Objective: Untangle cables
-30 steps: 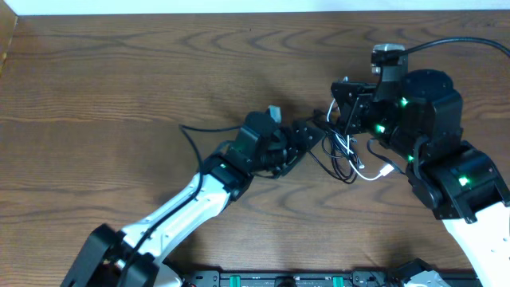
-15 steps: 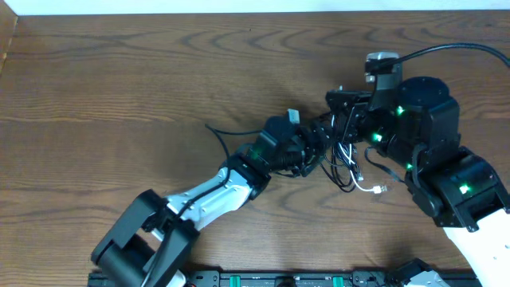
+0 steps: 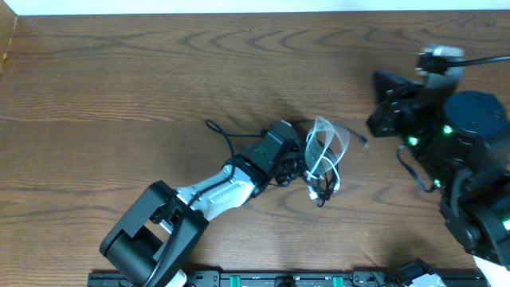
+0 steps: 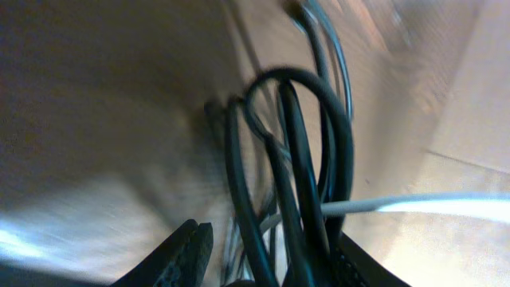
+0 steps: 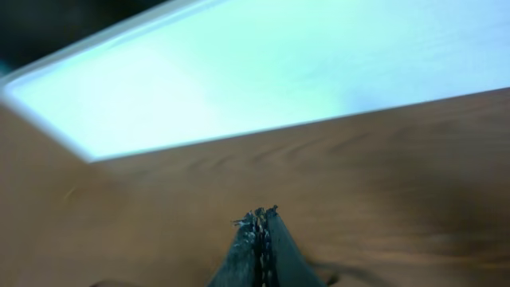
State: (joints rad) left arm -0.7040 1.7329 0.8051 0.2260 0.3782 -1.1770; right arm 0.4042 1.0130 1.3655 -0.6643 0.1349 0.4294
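The cables (image 4: 347, 159) lay inside the left gripper (image 3: 301, 166), its grip unclear; the right gripper (image 5: 259, 217), clenched empty, was high above the table, to the right of the cables.

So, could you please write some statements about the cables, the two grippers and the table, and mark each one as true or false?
1. The right gripper is shut, with nothing between its fingers. True.
2. Black cables pass between the fingers of the left gripper. True.
3. The right gripper touches the cables. False: it is off to the side, apart from them.
4. Every cable is black. False: there is a white cable too.
5. The table is white. False: the table is brown wood.
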